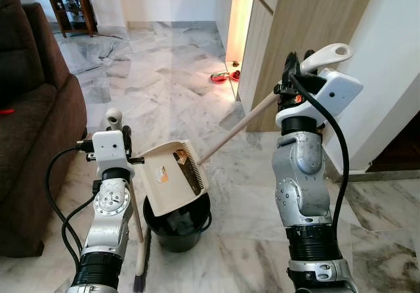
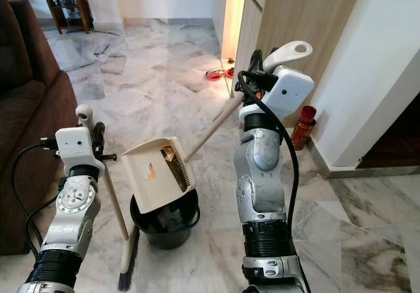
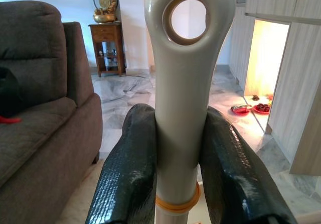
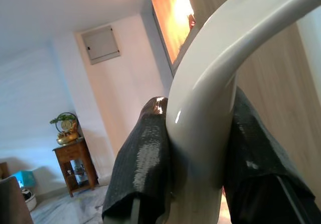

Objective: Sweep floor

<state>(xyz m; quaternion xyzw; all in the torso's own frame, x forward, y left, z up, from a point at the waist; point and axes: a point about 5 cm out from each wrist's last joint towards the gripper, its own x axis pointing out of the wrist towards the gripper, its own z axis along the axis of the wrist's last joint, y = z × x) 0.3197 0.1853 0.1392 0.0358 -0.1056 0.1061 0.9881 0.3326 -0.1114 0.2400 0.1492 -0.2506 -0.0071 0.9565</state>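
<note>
Your two arms match in build. Left arm: silver cast shell, round joint disc ringed with small screws, ribbed black collar below it, white boxy wrist housing on top. Black cable loops from that housing down along the arm.

Right arm: silver shell dotted with screws, ribbed black collar, larger white wrist housing with one dark screw hole and a small orange mark beside it. Thick black cable arcs down its outer side.

Fingers: black, long, finely textured, slightly glossy.
</note>
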